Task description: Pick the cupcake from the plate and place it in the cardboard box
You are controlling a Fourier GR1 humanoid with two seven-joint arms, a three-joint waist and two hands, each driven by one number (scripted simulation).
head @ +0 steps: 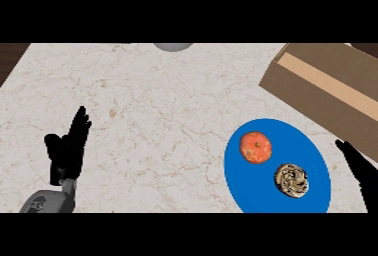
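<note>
Cupcake [293, 180] and orange [255, 147] lie on the blue plate [242, 182] near the cardboard box [325, 80]; we see left hand [68, 150] and right hand [359, 172] with fingers released.

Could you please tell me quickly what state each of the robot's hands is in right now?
Left hand: open, fingers straight, holding nothing.
Right hand: open, holding nothing, beside the blue plate.
</note>
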